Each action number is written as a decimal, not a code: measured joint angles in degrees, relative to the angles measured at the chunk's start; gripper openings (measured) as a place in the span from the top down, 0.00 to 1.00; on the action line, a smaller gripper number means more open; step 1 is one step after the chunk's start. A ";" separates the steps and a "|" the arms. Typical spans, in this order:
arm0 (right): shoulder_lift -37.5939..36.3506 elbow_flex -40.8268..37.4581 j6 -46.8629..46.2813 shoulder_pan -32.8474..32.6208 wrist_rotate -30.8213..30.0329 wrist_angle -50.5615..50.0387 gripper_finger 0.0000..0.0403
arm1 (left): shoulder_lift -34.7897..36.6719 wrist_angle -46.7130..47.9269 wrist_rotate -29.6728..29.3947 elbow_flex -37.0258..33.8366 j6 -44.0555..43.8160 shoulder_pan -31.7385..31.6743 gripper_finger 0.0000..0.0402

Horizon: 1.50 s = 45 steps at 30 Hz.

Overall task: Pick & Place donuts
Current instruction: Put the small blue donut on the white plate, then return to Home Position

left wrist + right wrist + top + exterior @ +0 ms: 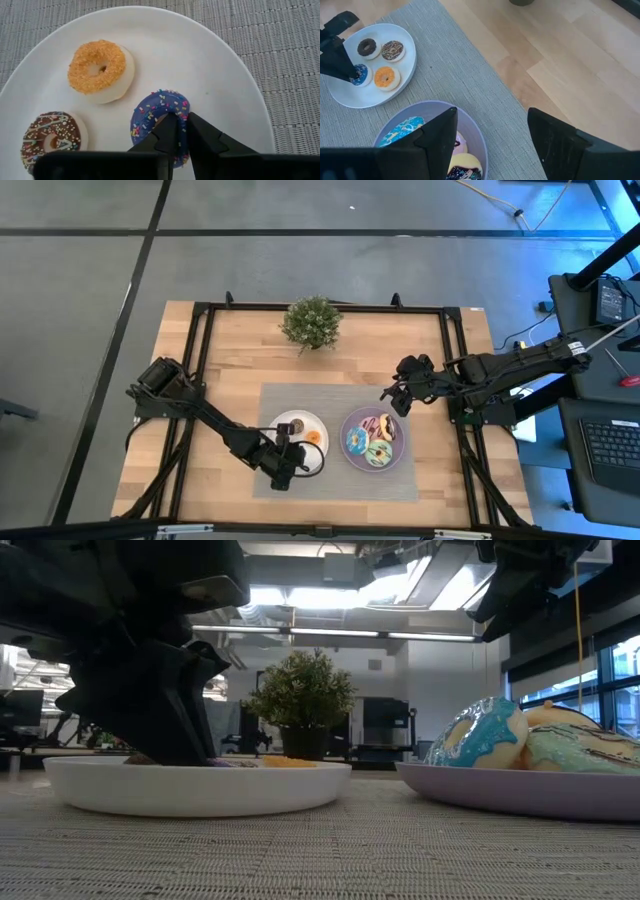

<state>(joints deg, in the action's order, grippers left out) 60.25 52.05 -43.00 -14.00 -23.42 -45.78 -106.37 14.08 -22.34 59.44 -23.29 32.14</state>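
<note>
A white plate (225,60) on the grey mat carries an orange mini donut (97,67), a chocolate sprinkled mini (50,137), a dark brown mini (367,47) and a purple sprinkled mini donut (155,115). My left gripper (181,120) reaches down onto the plate's near side and is shut on the purple mini. The purple plate (500,795) to its right holds larger frosted donuts, among them a blue one (400,132). My right gripper (392,395) hangs open above that plate's far right side, touching nothing. My left gripper pinches the purple mini donut's ring wall (183,131) on the right side in my left wrist view. One finger (167,132) stands in the hole and the other (202,137) outside the rim. The fingers slant down from the table's near left. The donut lies flat on the white plate.
A green potted plant (312,322) stands at the far middle of the table. The grey mat (340,400) lies under both plates, with bare wood around it. Black frame rails (200,360) run along the table's left and right sides.
</note>
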 joint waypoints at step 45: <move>0.02 0.00 0.15 0.00 -0.02 0.07 0.40 | 3.01 1.52 -0.51 0.11 -0.99 -0.11 0.57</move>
<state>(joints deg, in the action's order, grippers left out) 60.27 52.05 -42.85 -14.00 -23.44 -45.71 -103.35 15.59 -22.85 59.55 -24.27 32.03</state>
